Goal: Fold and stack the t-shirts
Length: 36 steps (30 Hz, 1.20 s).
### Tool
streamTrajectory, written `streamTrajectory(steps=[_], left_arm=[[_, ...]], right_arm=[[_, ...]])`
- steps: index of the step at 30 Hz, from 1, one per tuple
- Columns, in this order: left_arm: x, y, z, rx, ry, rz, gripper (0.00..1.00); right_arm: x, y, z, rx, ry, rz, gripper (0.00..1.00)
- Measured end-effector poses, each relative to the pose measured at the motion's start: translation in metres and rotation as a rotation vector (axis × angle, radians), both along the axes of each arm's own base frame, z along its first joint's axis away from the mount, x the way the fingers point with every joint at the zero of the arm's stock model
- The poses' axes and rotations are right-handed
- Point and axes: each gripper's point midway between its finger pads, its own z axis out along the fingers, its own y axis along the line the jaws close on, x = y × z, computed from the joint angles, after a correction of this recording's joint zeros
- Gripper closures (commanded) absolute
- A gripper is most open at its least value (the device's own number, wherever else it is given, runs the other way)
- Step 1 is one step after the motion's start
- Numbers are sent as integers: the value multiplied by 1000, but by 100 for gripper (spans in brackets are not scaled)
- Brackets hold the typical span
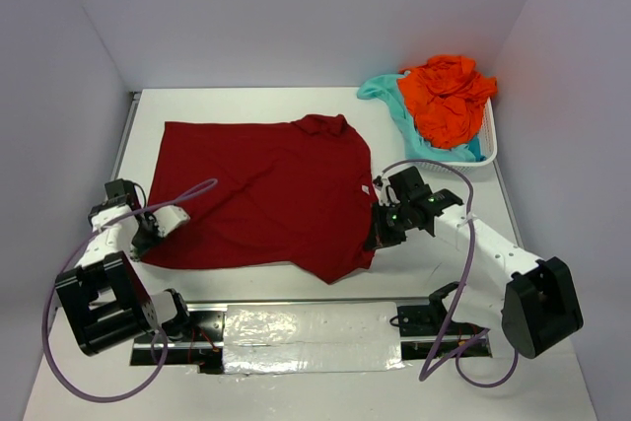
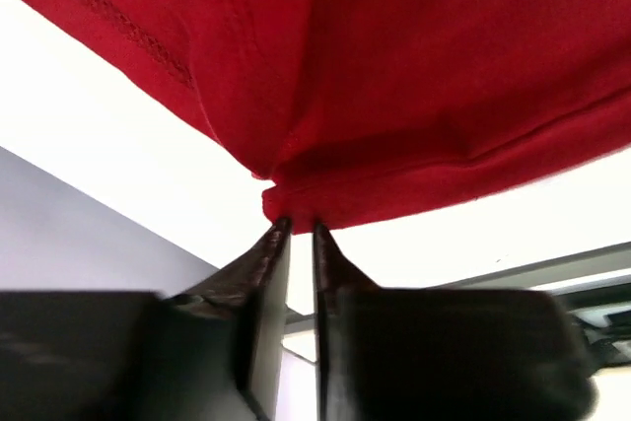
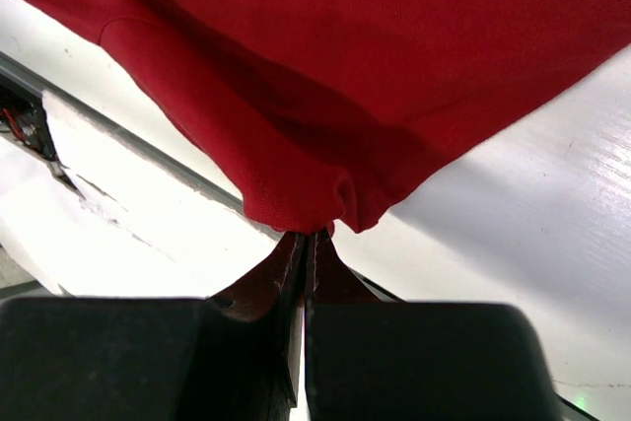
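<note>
The red shirt lies spread out flat on the white bench, with its collar at the right side and its sleeves at the far and near sides. The left gripper sits at the shirt's near-left corner. In the left wrist view its dark fingers are drawn almost together, and the cloth puckers into a small bunch right at their tips, but they are opening, not clamped on that corner. The right gripper is at the shirt's near-right edge, by the sleeve. In the right wrist view its fingers are pressed tight against each other, with a fold of red cloth pinched between the tips and lifted slightly off the bench.

Beyond the red shirt's far-right corner stands a white mesh basket. An orange shirt is heaped in it, and a mint shirt lies under that, spilling over the rim toward the red shirt.

On the near side of the red shirt, a shiny crinkled sheet covers the bench edge between the two arm bases. Pale lilac-grey walls close in the bench on the left, right and far sides.
</note>
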Motion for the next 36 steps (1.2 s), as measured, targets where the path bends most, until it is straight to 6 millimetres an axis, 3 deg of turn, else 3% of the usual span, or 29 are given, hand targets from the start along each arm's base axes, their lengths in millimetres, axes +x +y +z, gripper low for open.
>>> streamTrajectory(steps=[3, 7, 14, 21, 23, 25, 26, 27, 33, 36], left_arm=[[-6, -1, -1, 4, 27, -27, 55], [-18, -5, -2, -3, 69, -59, 48], [-22, -14, -4, -43, 79, -79, 46], [-37, -9, -28, -8, 162, -100, 47], [-36, -4, -28, 20, 164, -94, 50], [-36, 1, -28, 46, 175, -85, 61], [-35, 4, -28, 59, 178, -73, 85], [-34, 7, -28, 74, 173, -62, 97], [-17, 5, -22, 44, 103, -14, 100], [5, -2, 1, -23, 30, -22, 100]], right_arm=[[1, 1, 0, 5, -3, 1, 100], [0, 1, -1, 10, -2, 4, 100], [0, 2, 0, 13, -4, 5, 100], [2, 2, 0, 15, -8, 3, 100], [2, 2, 0, 16, -8, 2, 100], [2, 2, 0, 17, -8, 1, 100], [2, 2, 0, 17, -8, 1, 100], [2, 2, 0, 17, -8, 1, 100], [3, -2, 2, 13, -8, -14, 100], [13, -6, 13, 6, -22, -40, 100]])
